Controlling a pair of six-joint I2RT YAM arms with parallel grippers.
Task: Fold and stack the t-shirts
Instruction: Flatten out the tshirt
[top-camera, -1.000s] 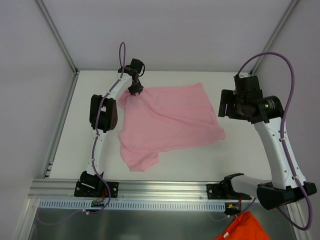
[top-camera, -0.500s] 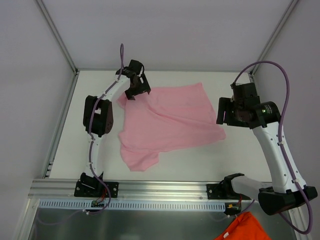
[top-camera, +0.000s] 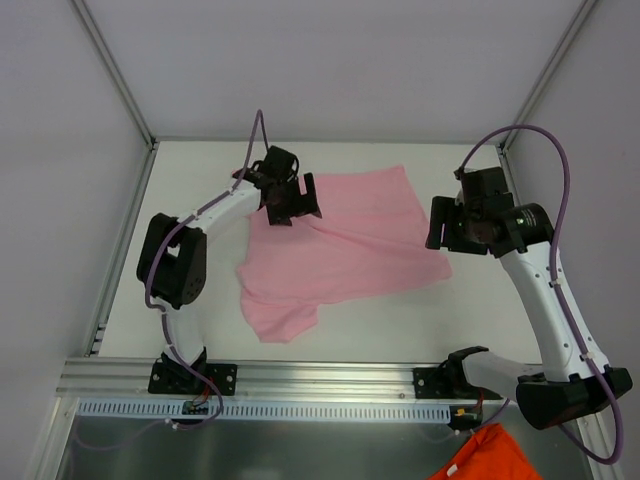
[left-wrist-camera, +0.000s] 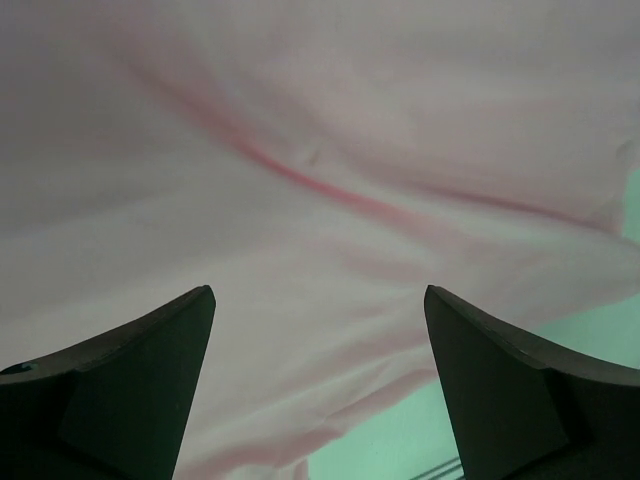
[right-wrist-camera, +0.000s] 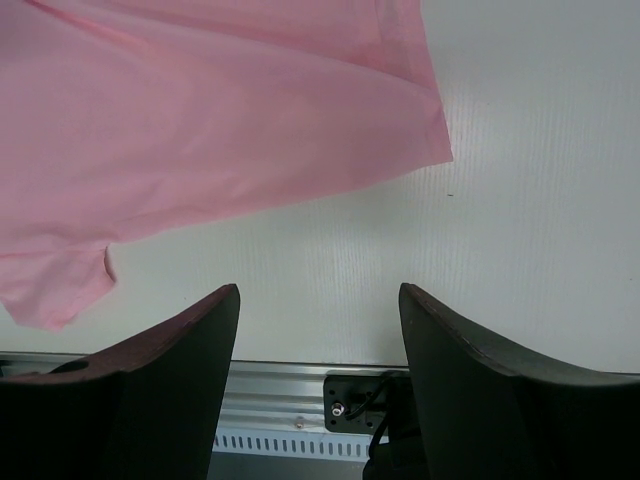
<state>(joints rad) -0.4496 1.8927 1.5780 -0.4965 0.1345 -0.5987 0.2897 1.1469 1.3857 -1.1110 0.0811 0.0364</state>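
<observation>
T-shirt: the light pink t-shirt (top-camera: 350, 240) lay unfolded and rumpled across the middle of the white table (top-camera: 190, 190), a raised diagonal crease running through it and one part bunched toward the near-left.
Left claw: the left gripper (top-camera: 295, 200) hung over the shirt's far-left part, fingers (left-wrist-camera: 130, 370) spread wide with only pink cloth below and nothing between them.
Right claw: the right gripper (top-camera: 445, 222) hovered just beside the shirt's right edge, jaws spread over bare table and holding nothing.
Handling: thin, soft and light by the look of it; it would likely drape, sag and drag along the table rather than keep a shape, and a pinch could slip off a single layer.
Where to grip: probably at corners or along a hem, one claw to each side, so the cloth can be pulled flat.
Containers: none could be made out; an orange cloth (top-camera: 490, 455) lay off the near edge, and whether a bin held it I cannot tell.
</observation>
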